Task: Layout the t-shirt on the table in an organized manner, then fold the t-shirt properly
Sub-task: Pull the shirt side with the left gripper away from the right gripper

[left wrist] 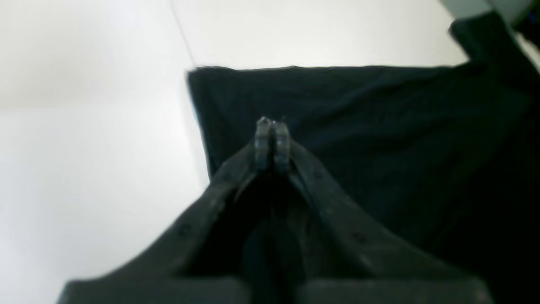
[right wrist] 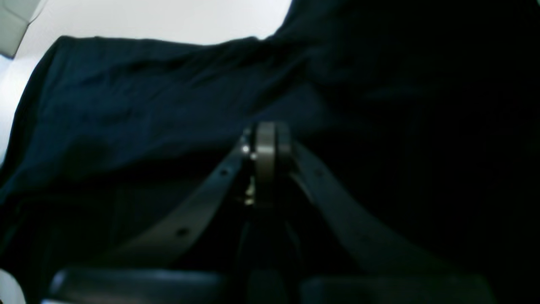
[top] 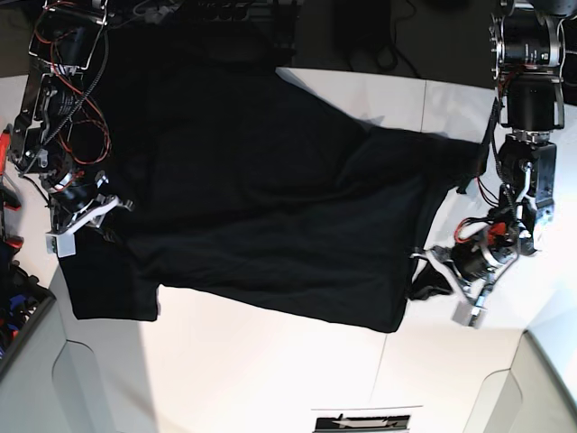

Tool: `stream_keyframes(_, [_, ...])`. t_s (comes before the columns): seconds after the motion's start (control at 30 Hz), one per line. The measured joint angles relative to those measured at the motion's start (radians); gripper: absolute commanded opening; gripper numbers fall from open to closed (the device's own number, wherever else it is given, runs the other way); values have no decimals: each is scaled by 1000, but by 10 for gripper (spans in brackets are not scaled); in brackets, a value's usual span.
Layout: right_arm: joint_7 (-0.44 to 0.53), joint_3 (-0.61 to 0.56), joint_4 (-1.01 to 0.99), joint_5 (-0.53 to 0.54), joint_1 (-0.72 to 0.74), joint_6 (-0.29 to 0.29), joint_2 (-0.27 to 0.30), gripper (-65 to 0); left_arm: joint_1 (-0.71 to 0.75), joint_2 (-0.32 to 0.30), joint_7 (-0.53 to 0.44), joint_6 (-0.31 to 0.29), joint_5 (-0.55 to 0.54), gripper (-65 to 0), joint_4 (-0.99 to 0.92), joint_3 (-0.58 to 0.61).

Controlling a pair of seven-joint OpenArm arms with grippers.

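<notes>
The black t-shirt (top: pixel 252 180) lies spread across the white table (top: pixel 270 361), with one sleeve hanging toward the near left. My left gripper (top: pixel 422 269) is at the shirt's right edge. In the left wrist view its fingers are pressed shut (left wrist: pixel 272 124) over the flat cloth (left wrist: pixel 358 126) near a corner, and no fabric shows between them. My right gripper (top: pixel 122 207) is at the shirt's left edge. In the right wrist view it is shut (right wrist: pixel 265 126) amid rumpled cloth (right wrist: pixel 147 93) that rises toward it, and it appears to pinch the shirt.
A thin dark seam (left wrist: pixel 181 33) runs across the bare table (left wrist: pixel 84 126) on the near side of the shirt. Dark equipment with red parts stands at the left edge of the base view. A small dark object (top: pixel 361 421) lies at the table's near edge.
</notes>
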Motion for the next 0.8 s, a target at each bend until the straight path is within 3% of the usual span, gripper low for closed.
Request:
stream_keyframes(0.23, [-13,0,7,-4,-107,0,-2,-650,-10,11,-2,-50,8,-650,-157,141])
stream_keyframes(0.43, [16,0,11,-25,-173,11,-2,-650,-14,11,-68,-49,119,-650,-179,157])
stream_keyframes(0.63, [31,0,13,-62,-179,15,4,-650,-26,-18,-105,26,224,-650,-179,157])
stream_keyframes(0.8, [65,0,13,-129,-177,20,4,-650,-47,-31,-127,22,239,-650,-231,157])
